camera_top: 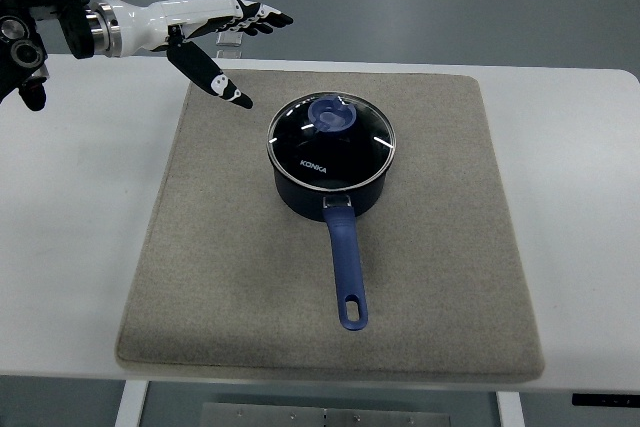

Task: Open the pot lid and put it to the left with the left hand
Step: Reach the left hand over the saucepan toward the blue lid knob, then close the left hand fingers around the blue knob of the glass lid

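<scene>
Fingers (262, 17) of left hand (205, 32) spread straight, thumb angled down, holding nothing; hand hovers over mat's (200, 277) 11 o'clock corner, clear of pot (330, 182). Lid (331, 142) sits closed on pot, mid-mat; contents can't tell through dark glass. Handle (347, 272) points 6 o'clock. Open mat at 9 o'clock of pot, bare worktop (70, 237) beyond.

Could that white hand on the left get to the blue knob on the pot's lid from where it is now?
Probably yes. The left hand hovers open over the mat's far-left corner, and nothing stands between it and the knob on the lid, which faces up, uncovered.
</scene>
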